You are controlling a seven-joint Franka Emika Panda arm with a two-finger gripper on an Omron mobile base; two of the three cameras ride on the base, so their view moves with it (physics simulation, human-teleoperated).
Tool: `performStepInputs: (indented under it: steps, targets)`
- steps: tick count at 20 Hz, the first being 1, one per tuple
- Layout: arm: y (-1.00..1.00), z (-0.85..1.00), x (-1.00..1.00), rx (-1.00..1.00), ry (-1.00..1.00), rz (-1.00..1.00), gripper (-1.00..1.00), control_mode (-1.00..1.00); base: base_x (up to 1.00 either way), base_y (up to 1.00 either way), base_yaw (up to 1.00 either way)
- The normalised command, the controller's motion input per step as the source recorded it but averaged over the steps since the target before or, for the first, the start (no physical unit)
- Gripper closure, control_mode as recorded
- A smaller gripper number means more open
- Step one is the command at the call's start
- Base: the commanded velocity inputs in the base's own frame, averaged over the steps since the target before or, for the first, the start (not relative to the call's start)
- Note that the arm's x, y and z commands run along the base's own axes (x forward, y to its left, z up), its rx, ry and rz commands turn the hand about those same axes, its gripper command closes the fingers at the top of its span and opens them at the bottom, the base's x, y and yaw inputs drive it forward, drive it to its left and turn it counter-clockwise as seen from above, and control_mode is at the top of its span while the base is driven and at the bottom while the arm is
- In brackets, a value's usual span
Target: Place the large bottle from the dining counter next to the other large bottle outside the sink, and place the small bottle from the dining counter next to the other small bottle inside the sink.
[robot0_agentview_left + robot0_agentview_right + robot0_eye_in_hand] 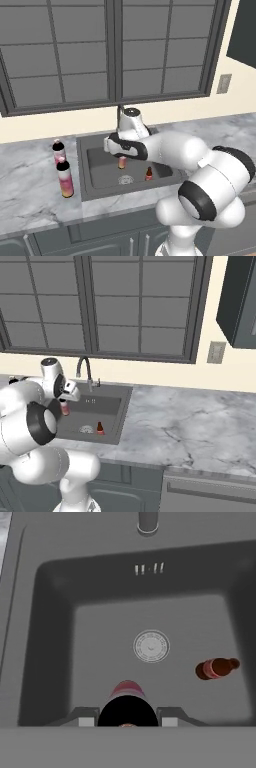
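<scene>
Item: small bottle (127, 704), clamped between the fingers of the hand (128, 721), hanging above the sink (55, 637) basin, not yet on its floor.
Companion: other small bottle (216, 668), upright near the drain (151, 646).
Two large bottles (62, 170) stand together on the tabletop (30, 180) beside the sink.
Hazards, judged: released from height, it may topple or roll; set too close, it may knock its companion over.

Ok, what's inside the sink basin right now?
In the sink: one small brown bottle right of the drain. The gripper holds another small bottle above the floor; what lies beneath is covered.
</scene>
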Motion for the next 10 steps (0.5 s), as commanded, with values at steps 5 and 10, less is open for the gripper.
performStepInputs:
  steps: [5, 10]
  targets:
    - [0.00, -0.09, 0.16, 0.00, 0.00, 0.00, 1.00, -1.00, 0.00, 0.00, 0.00]
    - [0.00, -0.24, 0.10, 0.00, 0.00, 0.00, 1.00, -1.00, 0.00, 0.00, 0.00]
